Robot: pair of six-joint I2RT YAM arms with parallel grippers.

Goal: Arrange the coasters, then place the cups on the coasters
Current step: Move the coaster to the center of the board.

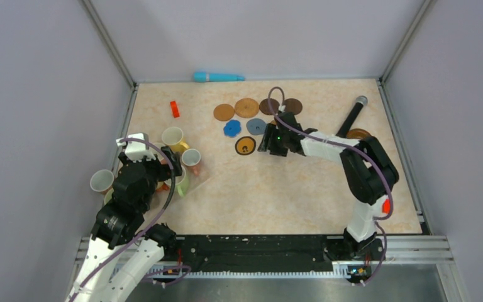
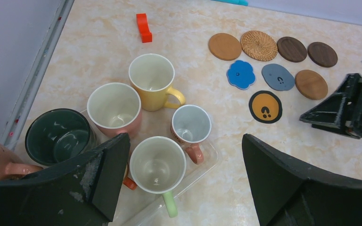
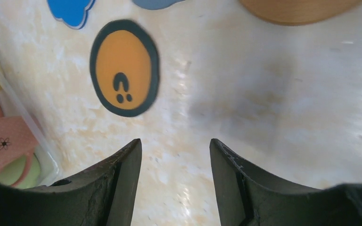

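Note:
Several coasters lie at the table's back middle: tan (image 1: 224,112), woven (image 1: 247,107), two dark brown ones (image 1: 292,106), blue scalloped (image 1: 231,128), grey-blue (image 1: 256,126) and a black-rimmed orange one (image 1: 245,146). The cups cluster at the left: yellow (image 2: 152,80), pink (image 2: 114,106), a small pink-handled one (image 2: 191,125), a green-handled one (image 2: 157,165) and a black one (image 2: 57,135). My left gripper (image 2: 185,137) hangs open above them, holding nothing. Just right of the black-rimmed coaster (image 3: 125,67), my right gripper (image 3: 175,141) stands open low over bare table.
A clear plastic tray (image 2: 202,165) lies under some cups. A red block (image 1: 175,108) sits at the back left and a teal object (image 1: 218,77) lies against the back wall. A black microphone (image 1: 352,116) lies at the right, with one more brown coaster (image 1: 358,133) beside it.

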